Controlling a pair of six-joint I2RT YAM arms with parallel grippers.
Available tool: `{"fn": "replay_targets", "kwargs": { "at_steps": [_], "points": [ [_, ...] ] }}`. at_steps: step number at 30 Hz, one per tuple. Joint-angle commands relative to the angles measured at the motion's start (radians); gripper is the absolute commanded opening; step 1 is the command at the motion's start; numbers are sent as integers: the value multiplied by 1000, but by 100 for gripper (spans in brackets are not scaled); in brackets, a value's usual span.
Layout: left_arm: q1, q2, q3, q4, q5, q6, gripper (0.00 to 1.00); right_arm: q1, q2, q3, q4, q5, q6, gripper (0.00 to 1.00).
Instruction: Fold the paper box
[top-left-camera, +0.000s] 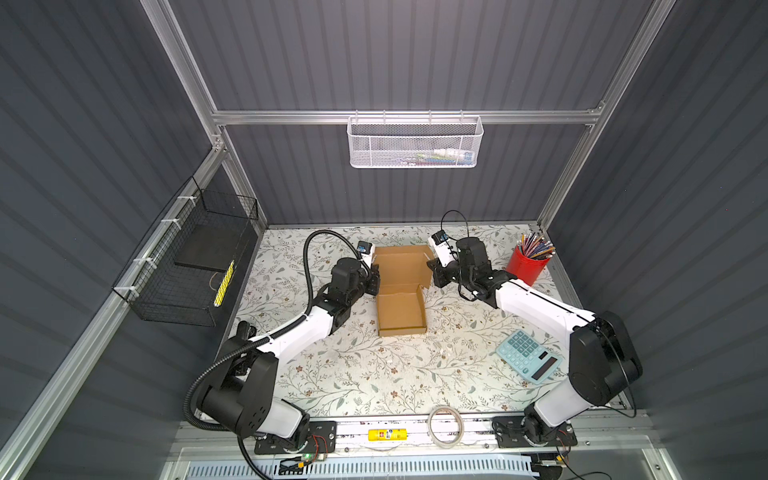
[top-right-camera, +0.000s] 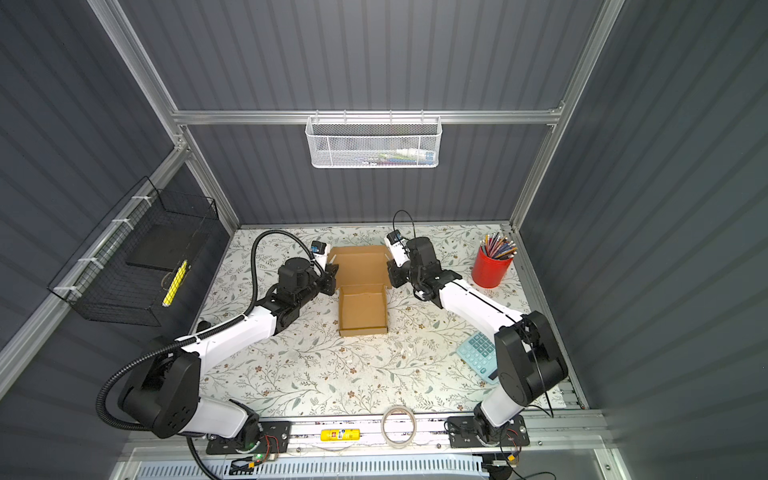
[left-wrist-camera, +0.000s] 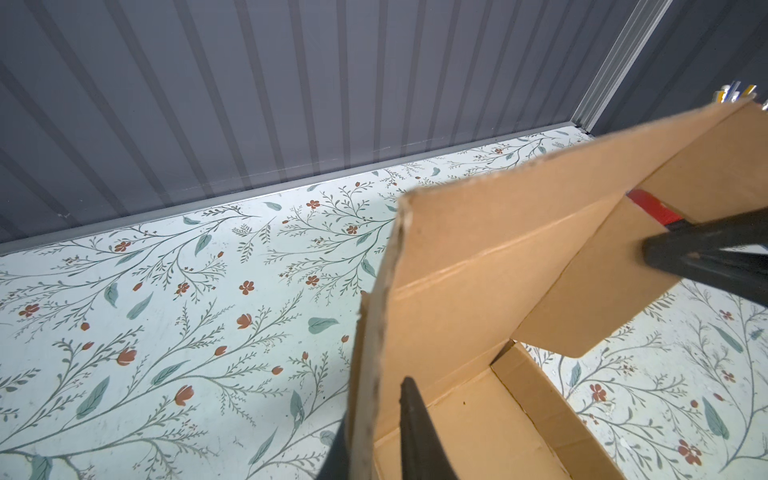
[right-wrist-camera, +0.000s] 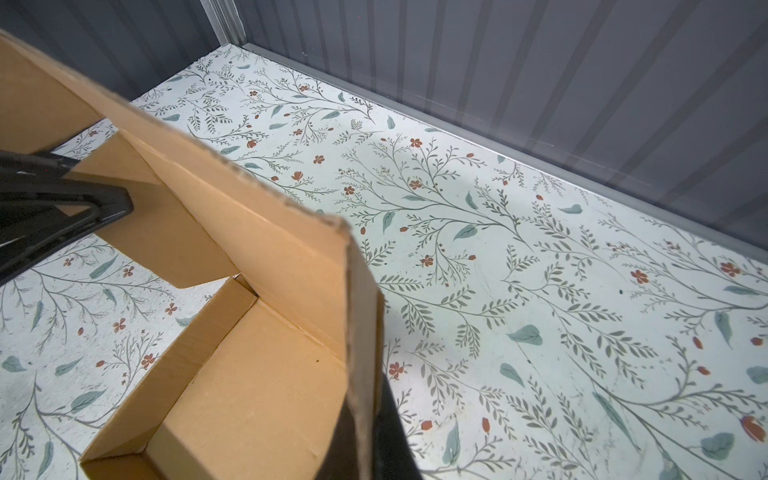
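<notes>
**One box, half formed, pinched at the right side flap only**

Count: one paper box (top-left-camera: 401, 309), two grippers, one red cup (top-left-camera: 525, 266) of pencils, one calculator (top-left-camera: 530, 359), one tape roll (top-left-camera: 444, 426). One white mesh basket (top-left-camera: 415, 143) hangs on the back rail and one black wire basket (top-left-camera: 187, 266) on the side wall.

Box: plain brown corrugated card, unprinted, with rough die-cut edges in the wrist views. The near half is a shallow open tray with four low walls standing. It sits flat on the floral desk (top-left-camera: 365, 374), about mid-width and somewhat toward the back. The far half is the lid panel, which rises from the tray's back wall and has a flap on each side.

Left gripper (top-left-camera: 373, 279): at the lid's left edge. The left wrist view shows one dark finger (left-wrist-camera: 415, 428) inside the flap and one outside, so the jaws straddle the card, still closing.

Right gripper (top-left-camera: 435, 275): at the lid's right edge. The right wrist view shows the flap's edge running down between the fingers (right-wrist-camera: 395, 440), jaws pressed tight onto it.

Relation: the lid spans between the two grippers. The tray lies just on the arm-base side of both, with neither touching it.
</notes>
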Motion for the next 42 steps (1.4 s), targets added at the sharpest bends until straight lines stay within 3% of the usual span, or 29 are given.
{"fn": "replay_targets", "kwargs": {
  "at_steps": [1, 9, 21, 34, 42],
  "points": [
    [-6, 11, 27, -1, 18, -10, 13, 6, -8, 25, -9, 4, 6, 5],
    [-5, 8, 16, 11, 0, -67, 6, 58, -19, 23, -27, 127, 22, 6],
    [-8, -7, -67, 125, -63, -145, 2, 146, -22, 19, -20, 264, 145, 8],
    [-21, -20, -116, 167, -78, -216, 14, 221, -25, -32, 48, 392, 203, 7],
    [-32, -27, -133, 181, -78, -243, 14, 246, -27, -52, 67, 426, 223, 8]
  ]
}}
